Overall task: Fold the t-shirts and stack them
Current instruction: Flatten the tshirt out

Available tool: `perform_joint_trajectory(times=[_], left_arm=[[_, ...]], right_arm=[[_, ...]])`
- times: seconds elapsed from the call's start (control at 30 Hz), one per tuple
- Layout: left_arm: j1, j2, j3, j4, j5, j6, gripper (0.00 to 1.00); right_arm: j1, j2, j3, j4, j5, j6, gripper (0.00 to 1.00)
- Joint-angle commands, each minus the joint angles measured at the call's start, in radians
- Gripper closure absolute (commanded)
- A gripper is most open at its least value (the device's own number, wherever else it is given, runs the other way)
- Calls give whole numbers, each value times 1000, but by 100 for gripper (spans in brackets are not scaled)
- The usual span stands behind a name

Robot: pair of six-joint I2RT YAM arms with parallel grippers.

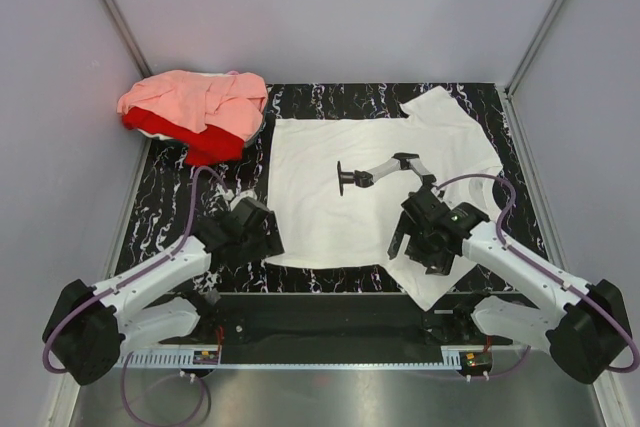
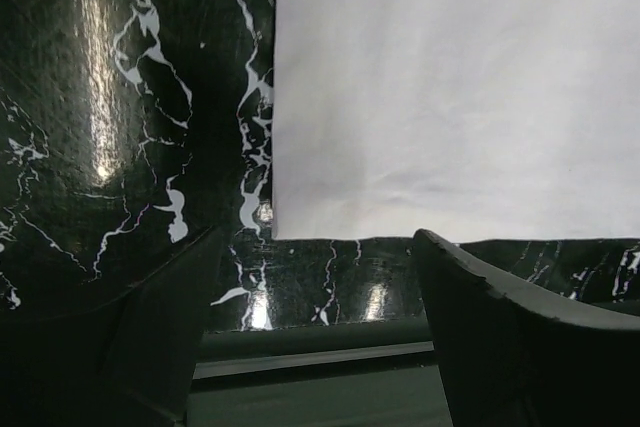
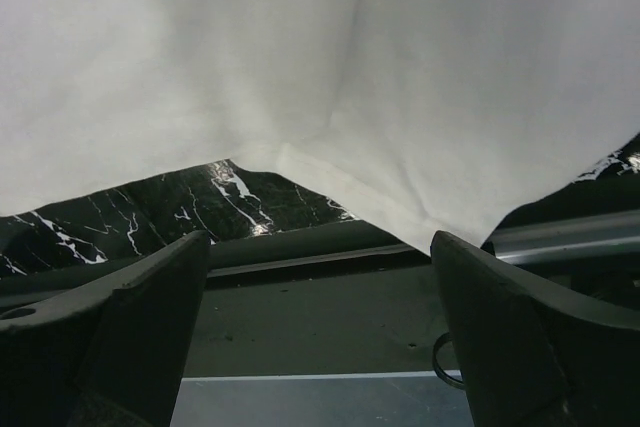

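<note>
Left gripper [image 1: 255, 232]: fingers apart with nothing between them, poised at the near left corner of the white t-shirt [image 1: 330, 197].
Right gripper [image 1: 418, 239]: fingers wide apart and empty, over the shirt's near sleeve.
White t-shirt position: spread flat across the middle of the table [image 1: 165, 207], black print [image 1: 375, 172] facing up.
Other shirts: the salmon-pink t-shirt [image 1: 190, 97] lay heaped on the red t-shirt [image 1: 210, 142] at the far left corner, well apart from both arms.
Risk, left side: the corner sat between the fingers but off to one side, so a closing pinch might have missed the cloth and met only the table.
Risk, right side: gripping the sleeve alone would likely have dragged it and skewed the fold.
Risk, both: uneven lifting could have wrinkled the flat shirt.
Top view only: the whole layout, the pile and the print.
Left wrist only: the sharp cloth corner [image 2: 290, 222] close above the fingers.
Right wrist only: a crease running up from the sleeve edge [image 3: 300, 162], and the sleeve tip reaching toward the near rail.
</note>
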Motion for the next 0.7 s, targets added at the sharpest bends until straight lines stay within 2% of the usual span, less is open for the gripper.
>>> perform_joint_trajectory(times=[0.0,0.2,0.33,0.43,0.53,0.57,0.63,0.67], left_arm=[[-7,-16,-75,106,9,-68,19],[-7,58,-101,168,17,-80,22],[-7,73,-139,228,27,-93,31],[-7,73,-143,246,23,-91,43],[-7,66,-138,257,23,-80,60],[-7,61,-135,251,17,-80,70],[-7,41,-133,249,12,-80,79],[-7,33,-132,237,3,-82,94]], right_arm=[[8,-60,-6,-63,84,71,0],[8,-39,14,-84,91,53,0],[8,-34,14,-83,94,50,0],[8,-31,8,-81,94,52,0],[8,-19,2,-77,95,42,0],[8,-14,3,-75,95,39,0],[8,-2,-1,-70,95,32,0],[8,6,-3,-70,95,29,0]])
